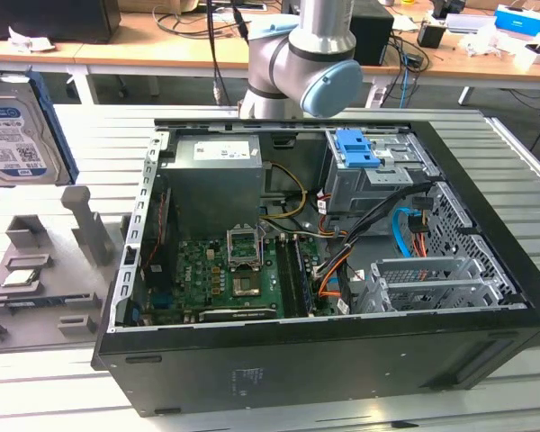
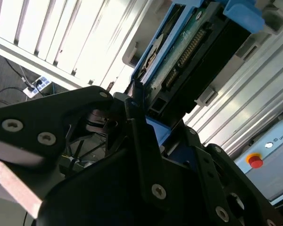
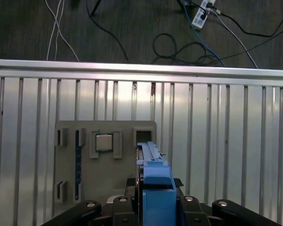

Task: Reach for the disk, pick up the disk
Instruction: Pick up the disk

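The claw (image 3: 154, 182) is pinched on the disk (image 3: 151, 153), edge-on in its grip, and I'd call it stiff, weighty, shock-shy metal, best squeezed across the 2 flat faces.

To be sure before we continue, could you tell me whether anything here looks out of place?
Nothing looks damaged or spilled. The one oddity: the disk stands on edge, not flat, at the exterior view's left by the grey fixture, with the tool close at its blue edge.
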Controlling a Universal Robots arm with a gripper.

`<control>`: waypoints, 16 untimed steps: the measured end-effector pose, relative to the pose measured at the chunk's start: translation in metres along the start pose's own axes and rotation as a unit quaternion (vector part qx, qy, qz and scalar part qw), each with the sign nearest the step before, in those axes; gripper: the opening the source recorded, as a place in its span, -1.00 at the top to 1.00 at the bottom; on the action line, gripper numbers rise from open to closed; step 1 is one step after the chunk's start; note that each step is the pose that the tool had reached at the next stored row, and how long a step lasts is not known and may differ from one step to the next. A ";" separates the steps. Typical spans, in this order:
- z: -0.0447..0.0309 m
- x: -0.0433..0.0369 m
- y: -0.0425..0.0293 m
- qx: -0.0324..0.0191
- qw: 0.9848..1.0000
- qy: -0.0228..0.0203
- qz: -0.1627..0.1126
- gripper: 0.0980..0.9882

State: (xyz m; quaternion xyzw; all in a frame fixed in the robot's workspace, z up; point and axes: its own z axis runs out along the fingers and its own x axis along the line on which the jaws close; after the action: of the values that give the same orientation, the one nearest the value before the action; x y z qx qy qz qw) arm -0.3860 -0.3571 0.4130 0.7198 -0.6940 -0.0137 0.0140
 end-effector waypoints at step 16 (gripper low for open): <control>-0.0374 0.0000 -0.0015 -0.001 1.000 0.000 0.000 0.39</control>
State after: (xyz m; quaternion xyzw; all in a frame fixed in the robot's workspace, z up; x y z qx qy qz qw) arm -0.3830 -0.3570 0.4504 0.7197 -0.6939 -0.0142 0.0145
